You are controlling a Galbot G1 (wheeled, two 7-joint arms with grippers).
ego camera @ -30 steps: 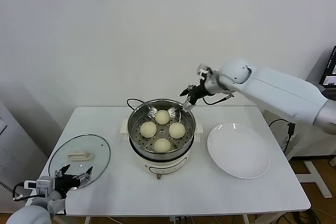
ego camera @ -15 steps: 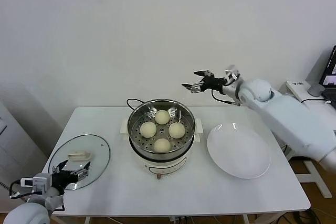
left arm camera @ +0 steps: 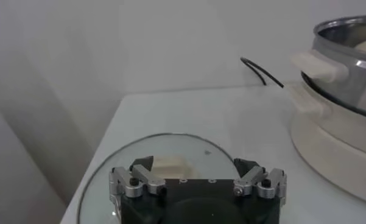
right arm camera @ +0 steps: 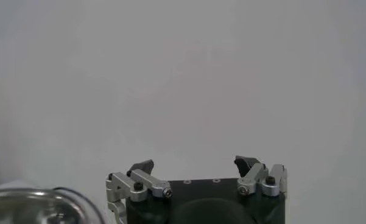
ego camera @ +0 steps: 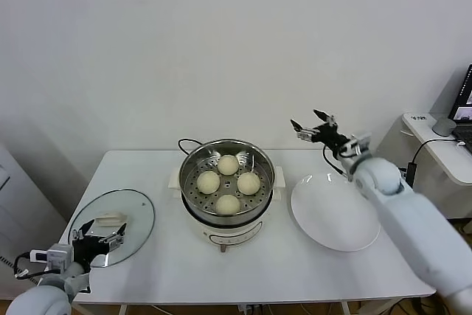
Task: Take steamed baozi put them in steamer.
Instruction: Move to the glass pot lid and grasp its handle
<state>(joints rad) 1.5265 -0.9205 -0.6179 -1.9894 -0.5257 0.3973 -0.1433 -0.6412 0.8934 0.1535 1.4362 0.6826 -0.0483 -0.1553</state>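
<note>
All four baozi sit in the steamer; we judge the loading done.
We see four steamed baozi point(ego camera: 228, 182) on the steamer point(ego camera: 193, 157) tray at 12, 3, 6 and 9 o'clock, the white plate point(ego camera: 335, 212) bare, and the right gripper point(ego camera: 316, 125) and left gripper point(ego camera: 102, 242) both released, holding nothing.

Right pincer point(ego camera: 310, 126) now off steamer point(ego camera: 227, 182)

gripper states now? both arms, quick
Left gripper: open, holding nothing, low by the glass lid.
Right gripper: open, holding nothing, raised above the white plate.
</note>
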